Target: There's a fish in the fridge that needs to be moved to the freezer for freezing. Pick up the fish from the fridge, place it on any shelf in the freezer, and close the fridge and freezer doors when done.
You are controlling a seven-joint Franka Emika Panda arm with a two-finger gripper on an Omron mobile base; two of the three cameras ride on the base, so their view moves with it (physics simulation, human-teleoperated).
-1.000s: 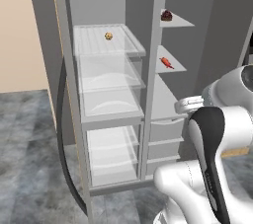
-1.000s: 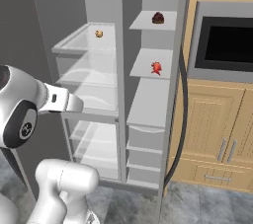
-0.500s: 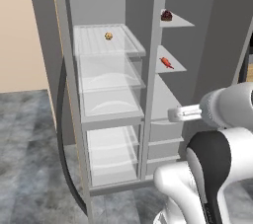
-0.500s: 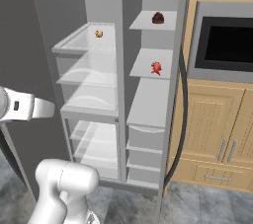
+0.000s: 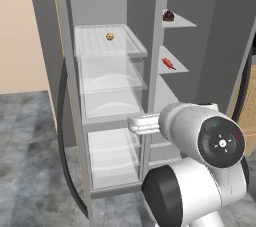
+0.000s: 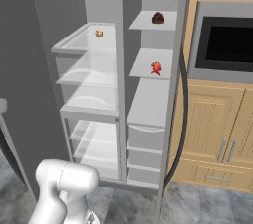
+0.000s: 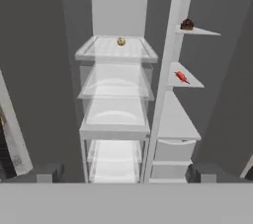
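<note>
While fish (image 7: 182,77) lies diagonal on freezer shelf (image 7: 190,81) (tail unclear) | end effector (image 7: 125,172) spread, empty

The fish (image 5: 168,64) lies on a freezer shelf (image 5: 175,66), doors open.

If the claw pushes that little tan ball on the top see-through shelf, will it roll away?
Probably: the tan ball looks round and sits loose on the flat glass shelf. It seems small and light, so a nudge might send it rolling.

Red-orange fish (image 5: 168,64) seemingly flat on freezer's (image 5: 175,96) middle shelf (image 5: 177,66), doors open
</note>
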